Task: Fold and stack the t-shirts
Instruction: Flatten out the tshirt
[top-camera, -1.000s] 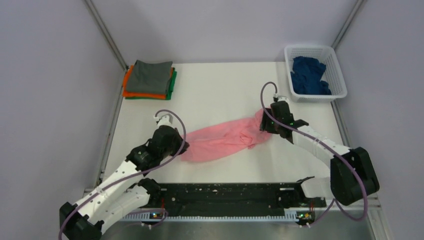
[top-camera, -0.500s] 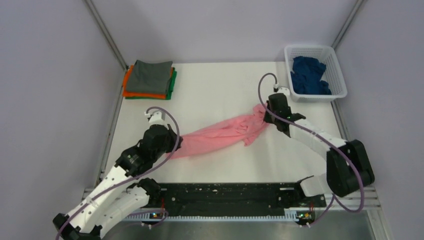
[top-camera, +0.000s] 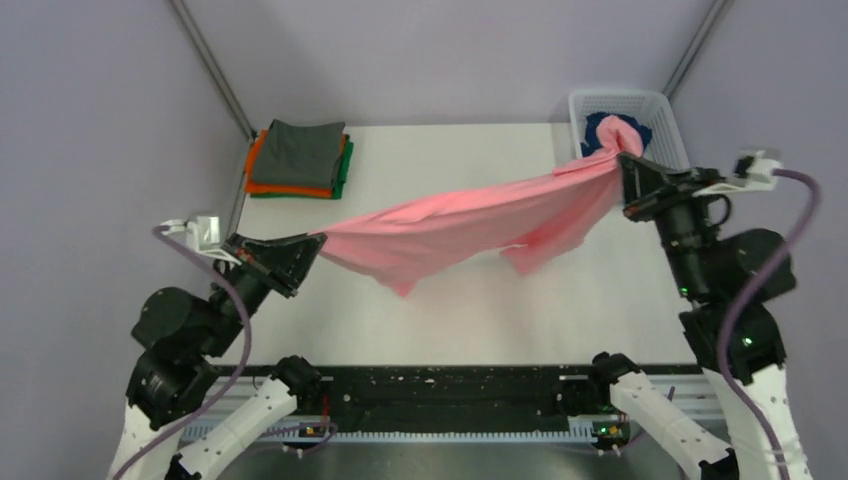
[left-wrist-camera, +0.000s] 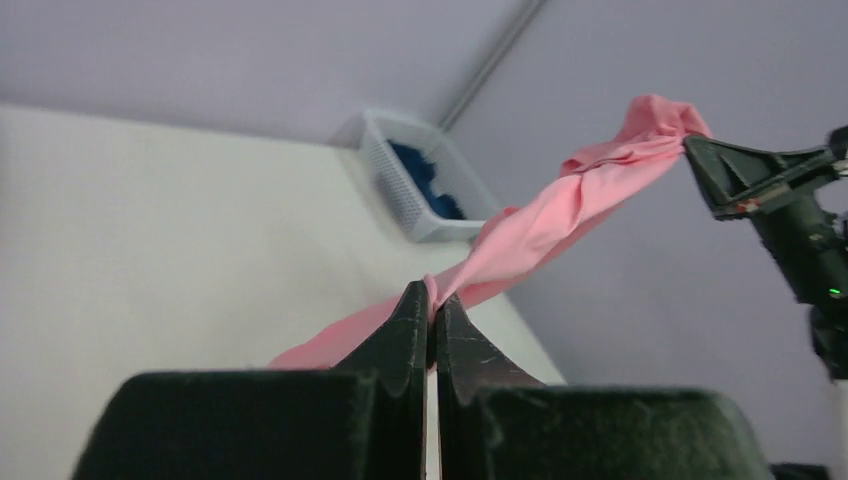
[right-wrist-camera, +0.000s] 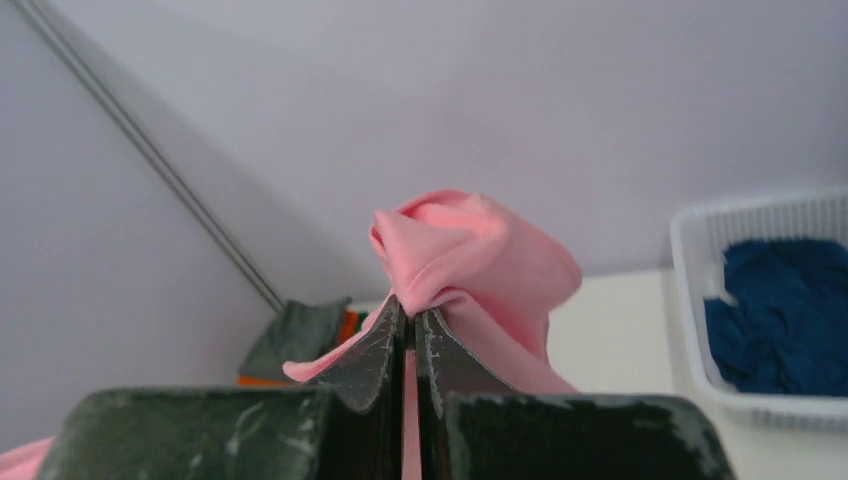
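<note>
A light pink t-shirt (top-camera: 470, 225) hangs stretched in the air between both arms, well above the table. My left gripper (top-camera: 318, 243) is shut on its left end, the cloth pinched at the fingertips (left-wrist-camera: 433, 293). My right gripper (top-camera: 622, 165) is shut on the bunched right end (right-wrist-camera: 460, 250), in front of the basket. The shirt's middle sags and a fold hangs down. A grey t-shirt (top-camera: 303, 152) tops a folded stack over an orange t-shirt (top-camera: 285, 188) and a green t-shirt (top-camera: 343, 172) at the back left. A navy t-shirt (right-wrist-camera: 780, 310) lies crumpled in the basket.
A white lattice basket (top-camera: 670, 115) stands at the back right corner of the white table (top-camera: 450, 320). Grey walls with metal posts close in the left, right and back. A black rail (top-camera: 450, 395) runs along the near edge between the arm bases.
Both arms have risen and pulled apart, lifting the pink t-shirt off the table and stretching it in the air. The right gripper closed on its end during the last second.
</note>
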